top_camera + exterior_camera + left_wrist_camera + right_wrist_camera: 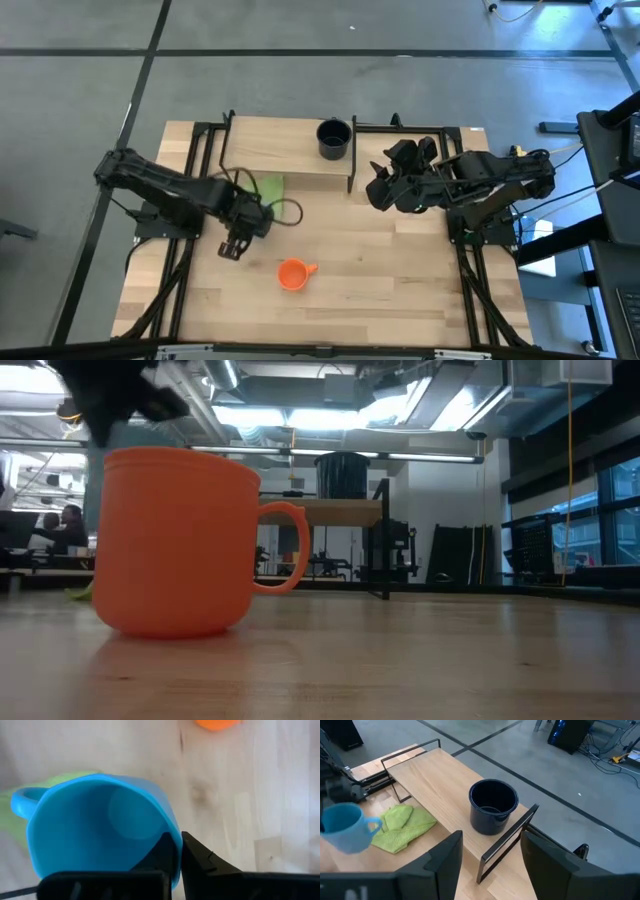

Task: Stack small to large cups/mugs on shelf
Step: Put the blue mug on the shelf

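Observation:
My left gripper [177, 851] is shut on the light blue mug [100, 830], near the green cloth [402, 827] at the table's left middle; the mug also shows in the right wrist view [347, 827]. The small orange mug [292, 274] stands upright on the tabletop nearer the front, its handle toward the right. The dark navy mug [334, 138] stands upright on the low wooden shelf [270, 155] at the far side. My right gripper [492, 870] is open and empty, right of the shelf, facing the navy mug [492, 806]. My left gripper pinches the blue mug's wall at the rim [167, 827], on the side opposite the handle [20, 802]. One finger is inside the mug and one outside [200, 855]. The fingers come from above. The mug hangs tilted below them and appears clear of the table.
The shelf's black metal end frame [507, 837] stands next to the navy mug. The green cloth lies on the table in front of the shelf's left part. Black frame bars [205, 150] run along the table's left and right sides.

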Controlling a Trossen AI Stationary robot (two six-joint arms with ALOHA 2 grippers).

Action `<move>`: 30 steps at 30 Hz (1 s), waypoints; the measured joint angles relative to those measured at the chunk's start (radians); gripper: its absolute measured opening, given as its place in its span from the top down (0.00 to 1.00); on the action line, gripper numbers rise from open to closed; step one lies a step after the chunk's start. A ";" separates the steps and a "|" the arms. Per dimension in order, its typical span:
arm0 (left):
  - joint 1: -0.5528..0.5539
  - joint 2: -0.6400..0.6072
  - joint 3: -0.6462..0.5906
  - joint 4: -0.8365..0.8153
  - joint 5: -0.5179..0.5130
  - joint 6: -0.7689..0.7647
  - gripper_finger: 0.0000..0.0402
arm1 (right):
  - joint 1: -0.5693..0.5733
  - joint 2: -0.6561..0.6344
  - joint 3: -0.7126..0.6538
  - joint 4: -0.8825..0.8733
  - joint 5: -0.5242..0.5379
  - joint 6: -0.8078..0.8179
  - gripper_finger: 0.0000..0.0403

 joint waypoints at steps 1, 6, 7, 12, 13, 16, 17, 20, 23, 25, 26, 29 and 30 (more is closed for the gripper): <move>0.015 -0.004 0.029 -0.025 -0.014 0.015 0.98 | 0.000 0.000 0.000 0.000 0.000 -0.001 0.50; 0.118 0.001 0.190 -0.194 -0.130 0.133 0.98 | 0.000 0.000 0.000 0.000 0.000 -0.001 0.50; 0.142 0.005 0.227 -0.202 -0.143 0.158 0.98 | 0.000 0.000 0.000 0.000 0.000 -0.001 0.50; 0.271 0.027 0.382 -0.267 -0.189 0.275 0.98 | -0.003 0.000 0.000 0.000 0.000 -0.002 0.50; 0.294 0.035 0.411 -0.262 -0.201 0.301 0.98 | -0.003 0.000 0.000 -0.001 0.000 -0.002 0.50; 0.366 0.068 0.469 -0.278 -0.230 0.374 0.98 | -0.003 0.000 0.000 -0.004 0.001 -0.002 0.50; 0.387 0.083 0.484 -0.294 -0.233 0.396 0.98 | -0.004 0.000 0.000 -0.006 0.001 -0.002 0.50; 0.437 0.127 0.531 -0.288 -0.249 0.453 0.98 | -0.007 0.000 0.000 -0.009 0.001 -0.002 0.50; 0.465 0.157 0.549 -0.278 -0.240 0.473 0.98 | -0.011 0.000 0.000 -0.011 0.005 -0.003 0.50; 0.479 0.169 0.574 -0.264 -0.237 0.491 0.98 | -0.017 0.000 0.000 -0.016 0.005 -0.001 0.50; 0.489 0.178 0.589 -0.260 -0.242 0.499 0.98 | -0.021 0.000 0.000 -0.019 0.005 -0.001 0.50; 0.528 0.226 0.627 -0.260 -0.248 0.499 0.98 | -0.034 0.000 0.000 -0.019 0.005 -0.002 0.50; 0.541 0.244 0.643 -0.258 -0.245 0.499 0.98 | -0.039 0.000 0.000 -0.019 0.005 -0.002 0.50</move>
